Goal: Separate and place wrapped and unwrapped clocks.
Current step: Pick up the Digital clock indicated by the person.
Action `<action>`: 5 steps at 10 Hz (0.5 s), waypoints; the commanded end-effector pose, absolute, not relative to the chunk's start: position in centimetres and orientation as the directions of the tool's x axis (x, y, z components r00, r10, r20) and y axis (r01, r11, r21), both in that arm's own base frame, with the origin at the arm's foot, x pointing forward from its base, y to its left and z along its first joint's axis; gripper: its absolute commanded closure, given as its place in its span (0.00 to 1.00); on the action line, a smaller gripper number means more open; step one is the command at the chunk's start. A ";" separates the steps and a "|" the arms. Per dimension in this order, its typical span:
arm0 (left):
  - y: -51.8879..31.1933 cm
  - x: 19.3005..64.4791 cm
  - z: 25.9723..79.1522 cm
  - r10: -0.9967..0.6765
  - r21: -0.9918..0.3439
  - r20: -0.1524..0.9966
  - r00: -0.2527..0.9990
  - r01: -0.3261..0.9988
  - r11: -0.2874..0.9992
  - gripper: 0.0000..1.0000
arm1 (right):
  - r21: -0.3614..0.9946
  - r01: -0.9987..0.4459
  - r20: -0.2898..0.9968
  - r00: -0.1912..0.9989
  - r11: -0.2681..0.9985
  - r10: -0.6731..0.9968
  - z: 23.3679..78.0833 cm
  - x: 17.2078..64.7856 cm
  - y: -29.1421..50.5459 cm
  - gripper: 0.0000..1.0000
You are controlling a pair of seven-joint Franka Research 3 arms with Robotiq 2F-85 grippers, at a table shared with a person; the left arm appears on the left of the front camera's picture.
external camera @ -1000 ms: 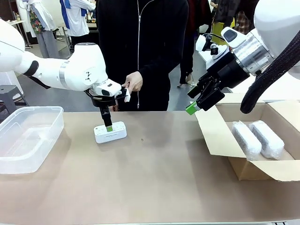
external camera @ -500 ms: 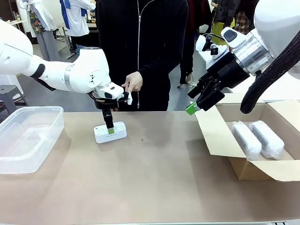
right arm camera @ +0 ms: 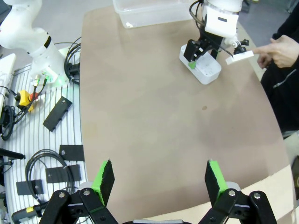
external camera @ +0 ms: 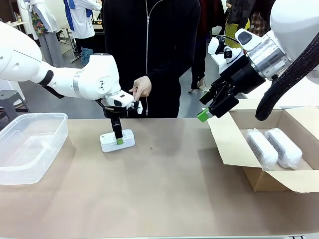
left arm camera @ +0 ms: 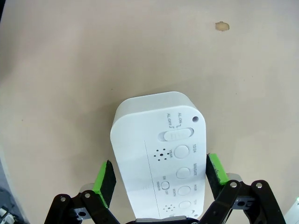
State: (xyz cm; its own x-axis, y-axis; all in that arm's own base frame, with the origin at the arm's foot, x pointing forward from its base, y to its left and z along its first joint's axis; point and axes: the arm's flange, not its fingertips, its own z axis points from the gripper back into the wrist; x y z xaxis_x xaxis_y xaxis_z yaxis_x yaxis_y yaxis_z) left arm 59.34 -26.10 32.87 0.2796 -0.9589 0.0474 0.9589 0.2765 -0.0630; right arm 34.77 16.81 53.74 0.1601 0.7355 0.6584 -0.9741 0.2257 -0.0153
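The unwrapped clock (external camera: 107, 142), smooth white plastic with buttons on top, lies on the brown table left of centre. My left gripper (external camera: 119, 141) points straight down over it. In the left wrist view the clock (left arm camera: 156, 140) sits between the green pads (left arm camera: 105, 177) and the left gripper (left arm camera: 160, 173) is open, astride its narrow width. Two wrapped clocks (external camera: 262, 148) (external camera: 284, 146) in bubble wrap lie side by side in the cardboard box (external camera: 227, 142) at right. My right gripper (external camera: 208, 113) hangs open and empty above the box's left flap; (right arm camera: 159, 179) looks down on the table.
A clear plastic bin (external camera: 47, 149) stands at the table's left edge. A person in black stands at the far side, one hand (external camera: 142, 88) close to my left wrist. Cables and black parts (right arm camera: 56, 112) lie beyond the table edge in the right wrist view.
My left arm has shifted slightly right and down, bringing its fingers lower around the unwrapped clock. The right arm and the clocks have not moved.
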 end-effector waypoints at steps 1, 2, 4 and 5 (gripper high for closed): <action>-26.2 60.5 32.8 -0.965 -0.077 0.029 0.262 0.963 0.259 0.00 | -0.010 -0.979 0.666 0.146 0.205 0.731 53.8 35.1 16.8 0.00; -26.2 60.6 32.5 -0.965 -0.082 0.023 0.261 0.963 0.258 0.00 | -0.010 -0.979 0.666 0.146 0.205 0.731 53.8 35.1 16.8 0.00; -26.2 60.6 31.9 -0.967 -0.081 0.009 0.256 0.964 0.255 0.00 | -0.010 -0.979 0.666 0.146 0.205 0.731 53.8 35.1 16.8 0.00; -26.2 60.6 31.7 -0.967 -0.083 0.008 0.256 0.964 0.254 0.00 | -0.010 -0.979 0.666 0.146 0.205 0.731 53.8 35.1 16.8 0.00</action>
